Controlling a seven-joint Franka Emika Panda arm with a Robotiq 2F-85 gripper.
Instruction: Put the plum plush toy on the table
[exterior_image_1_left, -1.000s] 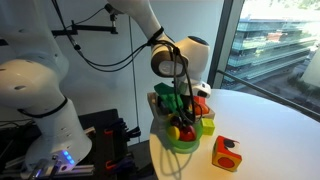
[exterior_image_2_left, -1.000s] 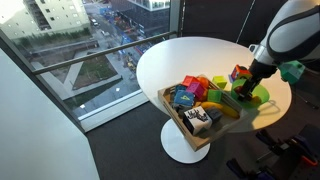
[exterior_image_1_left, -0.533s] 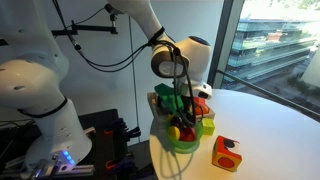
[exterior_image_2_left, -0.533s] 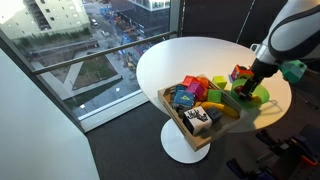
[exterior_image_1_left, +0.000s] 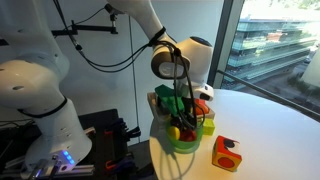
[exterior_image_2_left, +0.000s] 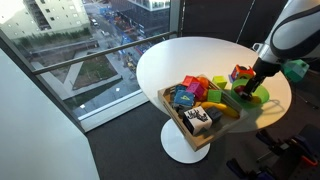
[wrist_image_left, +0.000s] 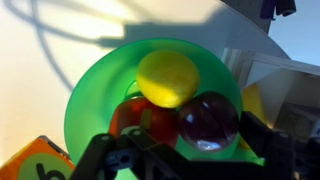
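Jaws apart, your gripper (wrist_image_left: 186, 138) hung low over the green bowl (wrist_image_left: 85, 110), and the wrist view showed its dark fingers (wrist_image_left: 118, 152) reaching in from the bottom edge of the picture. The plum plush toy (wrist_image_left: 206, 122) lay inside that bowl, just ahead of the hand and between the two fingers. I could not tell whether either pad touched it. A yellow round toy (wrist_image_left: 166, 77) sat farther out from the hand, pressed against the plum one. A brighter red toy (wrist_image_left: 138, 118) lay beside the plum one, close to one finger. The orange block (wrist_image_left: 35, 163) rested outside the bowl, off to the side of the hand, on the table (wrist_image_left: 40, 60).

In both exterior views your gripper (exterior_image_1_left: 178, 124) (exterior_image_2_left: 243, 91) pointed down into the green bowl (exterior_image_1_left: 184, 143) (exterior_image_2_left: 260, 96), which stood near the rounded edge of the table (exterior_image_1_left: 275, 120) (exterior_image_2_left: 170, 60). The plum toy was too small and too hidden by the hand to pick out there. In an exterior view the orange block (exterior_image_1_left: 226, 153) sat apart from the bowl, beside the hand. In an exterior view a wooden box (exterior_image_2_left: 178, 122) full of coloured toys stood just beside the bowl, on the side away from the arm.
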